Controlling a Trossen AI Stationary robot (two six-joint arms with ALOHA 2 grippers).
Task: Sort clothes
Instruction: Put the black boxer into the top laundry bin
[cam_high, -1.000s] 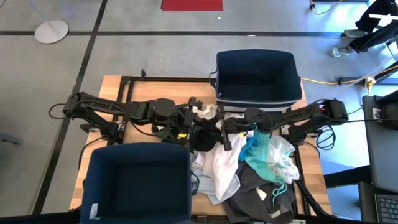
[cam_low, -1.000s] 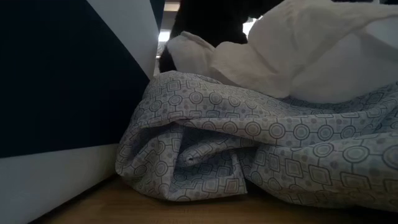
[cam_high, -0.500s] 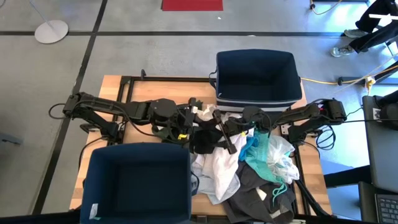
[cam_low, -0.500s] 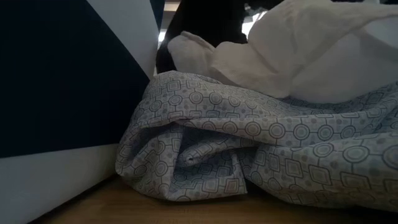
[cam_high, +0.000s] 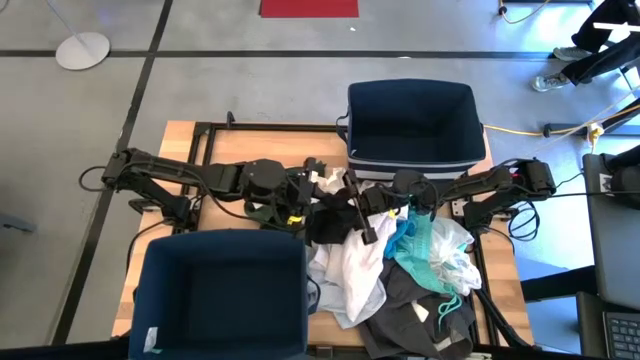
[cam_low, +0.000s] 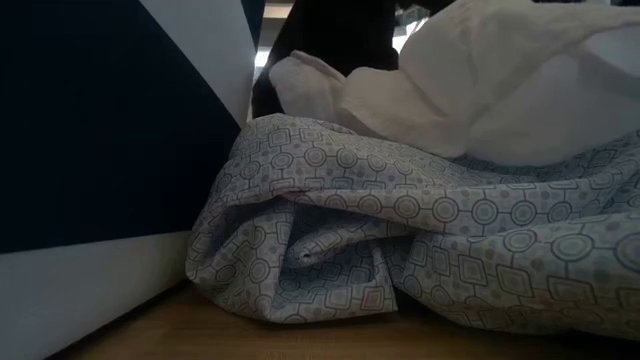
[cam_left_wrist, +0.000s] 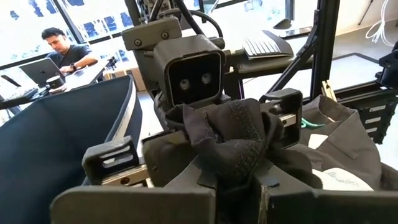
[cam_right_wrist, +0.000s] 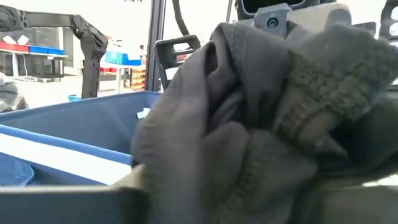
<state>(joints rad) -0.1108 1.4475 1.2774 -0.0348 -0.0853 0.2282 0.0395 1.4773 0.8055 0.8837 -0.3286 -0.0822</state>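
My left gripper (cam_high: 304, 206) is shut on a dark garment (cam_high: 330, 218) over the table's middle, at the far edge of the clothes pile. My right gripper (cam_high: 361, 211) faces it, open. Its two fingers (cam_left_wrist: 109, 160) stand on either side of the garment's bunched cloth (cam_left_wrist: 233, 134). That cloth fills the right wrist view (cam_right_wrist: 261, 124). The pile holds a white garment (cam_high: 350, 275), a teal one (cam_high: 425, 250) and a dark grey one (cam_high: 415, 320), all lying on the table. A patterned light grey garment (cam_low: 400, 240) lies at the near edge. My left gripper pinches a gathered fold of the dark garment (cam_left_wrist: 245, 177) between its two fingers, coming level from the table's left. Several layers bunch up beyond the fingertips and the rest hangs onto the pile. My right gripper: the bunch reaches in between its open fingers; whether they touch it I cannot tell.
A navy bin (cam_high: 410, 125) stands at the far right of the table. A second navy bin (cam_high: 220, 295) stands at the near left, and its wall (cam_low: 100, 150) is beside the patterned garment. A black frame (cam_high: 205, 130) runs along the table's edges. A person sits far off (cam_left_wrist: 59, 46).
My right gripper has moved a little toward the table's left, closer to my left gripper, so its fingers now stand around the bunched dark garment. The pile has stayed where it was.
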